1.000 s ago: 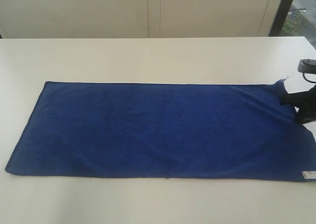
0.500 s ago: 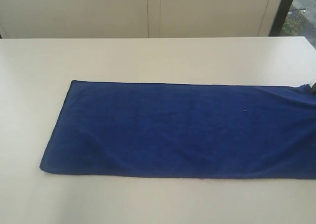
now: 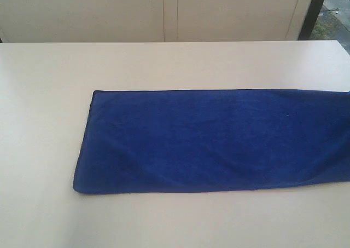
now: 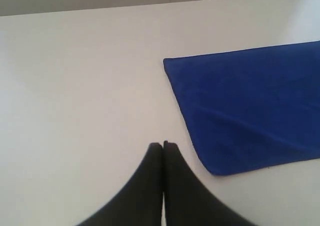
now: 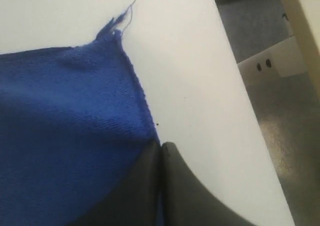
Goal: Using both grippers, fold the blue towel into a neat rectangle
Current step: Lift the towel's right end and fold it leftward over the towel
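Observation:
The blue towel (image 3: 219, 141) lies flat along the white table (image 3: 164, 62), and its right end runs past the exterior view's right edge. Neither gripper shows in that view. My right gripper (image 5: 162, 145) is shut on the towel's (image 5: 65, 121) edge, a sliver of blue between its jaws; the frayed thread (image 5: 131, 11) sticks out at the nearby corner. My left gripper (image 4: 163, 145) is shut with nothing in it, over bare table a short way from the towel's (image 4: 250, 101) free end. The white tag is out of view.
The right wrist view shows the table's edge (image 5: 235, 86) close to my right gripper, with grey floor (image 5: 285, 131) below. Cream cabinet fronts (image 3: 164, 12) stand behind the table.
The towel has slid to the right across the table; its left end moved well inward and its right end left the exterior view, as did the right gripper.

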Tool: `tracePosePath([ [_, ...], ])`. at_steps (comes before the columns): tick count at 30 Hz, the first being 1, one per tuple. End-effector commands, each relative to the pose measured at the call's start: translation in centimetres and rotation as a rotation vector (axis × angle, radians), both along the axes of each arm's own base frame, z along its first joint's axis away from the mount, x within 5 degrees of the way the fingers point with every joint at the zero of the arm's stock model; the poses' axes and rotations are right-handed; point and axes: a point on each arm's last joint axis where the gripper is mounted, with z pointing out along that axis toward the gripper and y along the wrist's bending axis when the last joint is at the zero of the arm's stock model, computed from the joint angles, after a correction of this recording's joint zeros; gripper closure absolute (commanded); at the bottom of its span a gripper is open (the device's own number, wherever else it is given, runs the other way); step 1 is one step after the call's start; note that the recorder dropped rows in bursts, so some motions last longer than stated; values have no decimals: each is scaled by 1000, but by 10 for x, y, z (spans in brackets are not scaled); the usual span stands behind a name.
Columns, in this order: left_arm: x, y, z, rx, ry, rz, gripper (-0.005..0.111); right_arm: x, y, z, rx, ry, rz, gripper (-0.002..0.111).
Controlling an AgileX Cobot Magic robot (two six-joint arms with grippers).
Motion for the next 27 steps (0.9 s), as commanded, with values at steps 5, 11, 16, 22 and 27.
tracePosePath([
  [5, -1, 0, -2, -1, 3, -7, 107, 7, 39, 34, 45, -46, 79, 108],
  [11, -1, 0, -2, -1, 3, -7, 107, 11, 107, 83, 32, -130, 242, 108],
  [16, -1, 0, -2, -1, 3, -7, 107, 6, 178, 118, 20, -204, 429, 108],
  [22, -1, 0, -2, -1, 3, -7, 107, -1, 258, 138, 32, -265, 653, 108],
  [27, -1, 0, -2, -1, 3, -7, 107, 0, 333, 150, 58, -332, 842, 108],
])
